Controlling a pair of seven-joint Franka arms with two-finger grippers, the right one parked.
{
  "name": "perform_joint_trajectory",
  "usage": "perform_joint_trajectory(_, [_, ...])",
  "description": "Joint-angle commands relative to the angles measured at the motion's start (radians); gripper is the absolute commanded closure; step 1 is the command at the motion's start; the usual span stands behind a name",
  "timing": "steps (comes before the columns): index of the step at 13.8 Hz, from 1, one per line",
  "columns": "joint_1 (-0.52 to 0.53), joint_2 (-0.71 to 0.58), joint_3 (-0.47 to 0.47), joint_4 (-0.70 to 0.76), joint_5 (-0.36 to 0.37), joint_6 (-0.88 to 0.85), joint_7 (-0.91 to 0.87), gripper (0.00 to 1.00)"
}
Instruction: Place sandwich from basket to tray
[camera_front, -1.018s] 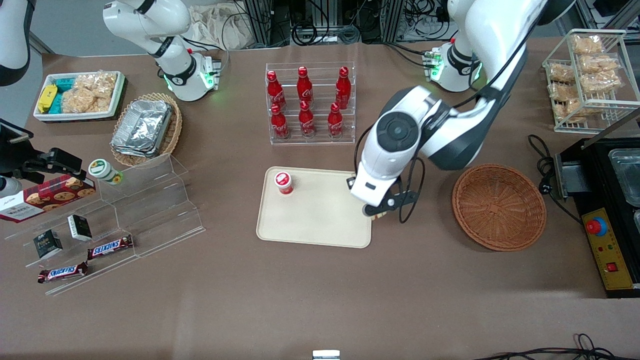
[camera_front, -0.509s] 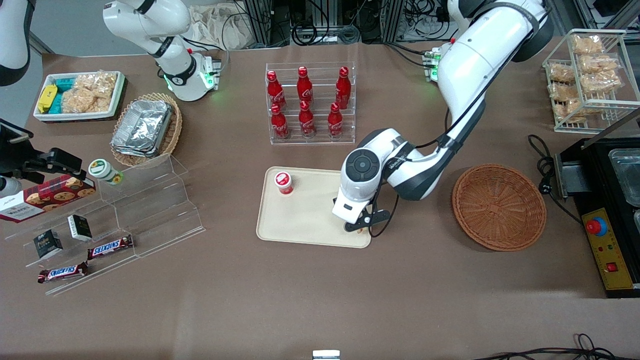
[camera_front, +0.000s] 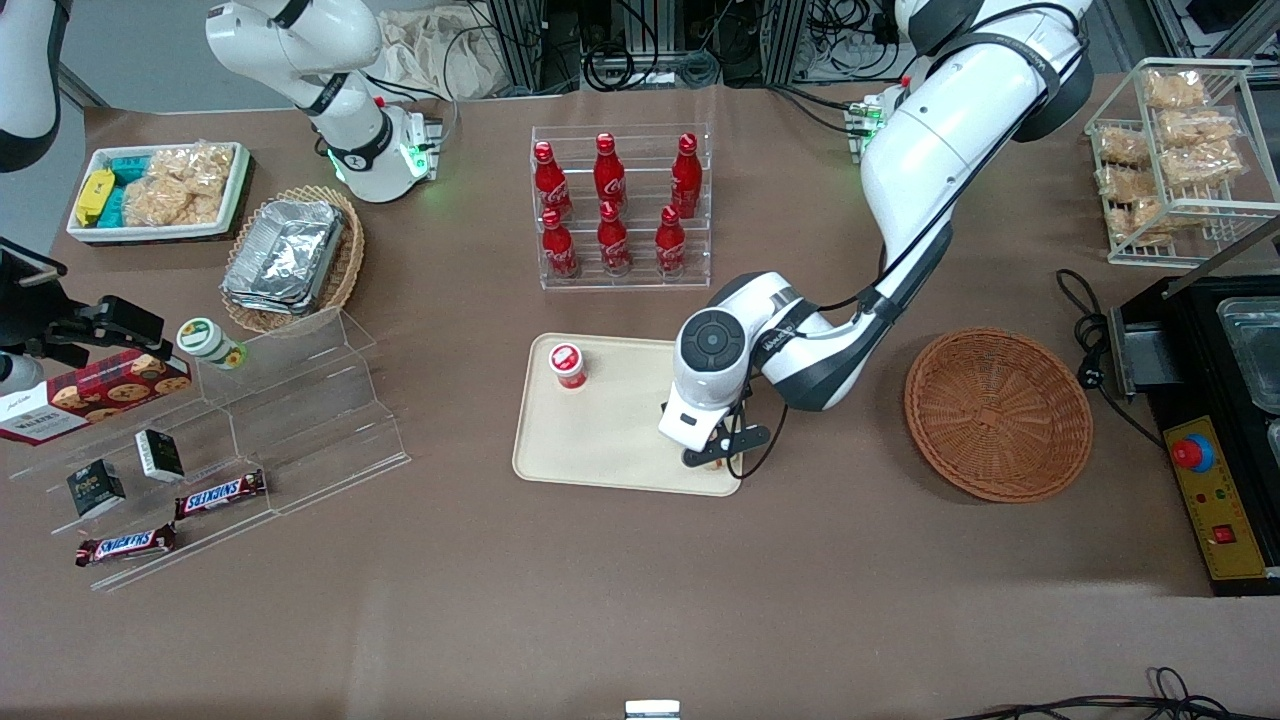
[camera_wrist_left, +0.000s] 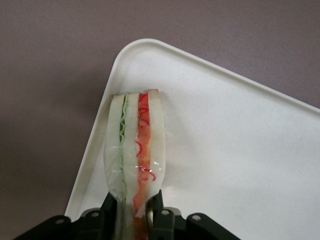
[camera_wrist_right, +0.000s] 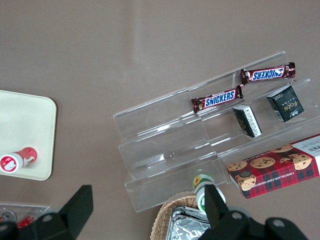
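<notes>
The placing step is in hand: the left arm's gripper (camera_wrist_left: 134, 212), jaws opening around the wrapped triangular white-bread sandwich (camera_wrist_left: 134, 150), is low over a near corner of the cream rectangular plastic tray (camera_front: 610, 440), with the round reddish-brown wicker basket (camera_front: 998, 413) empty. Next, it likely needs to finish opening and lift away.

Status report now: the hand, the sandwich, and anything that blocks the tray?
Hand opening around sandwich, low over tray corner nearest the front camera. Basket empty. Red-capped cup on tray, apart from the drop spot; nothing blocking.
</notes>
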Motion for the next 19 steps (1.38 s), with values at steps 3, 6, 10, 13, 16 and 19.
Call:
perform_joint_trajectory(3, [0.0, -0.051, 0.001, 0.022, 0.016, -0.008, -0.07, 0.05])
perform_joint_trajectory(6, [0.038, -0.175, 0.001, 0.019, 0.004, -0.034, -0.159, 0.0])
perform_joint_trajectory(10, [0.103, -0.342, -0.003, 0.016, -0.056, -0.182, -0.154, 0.0])
perform_joint_trajectory(13, [0.189, -0.436, -0.009, 0.016, -0.097, -0.287, -0.086, 0.0])
perform_joint_trajectory(16, [0.244, -0.537, 0.046, 0.017, -0.236, -0.393, 0.19, 0.0])
perform_joint_trajectory(19, [0.218, -0.625, 0.236, 0.014, -0.361, -0.461, 0.478, 0.0])
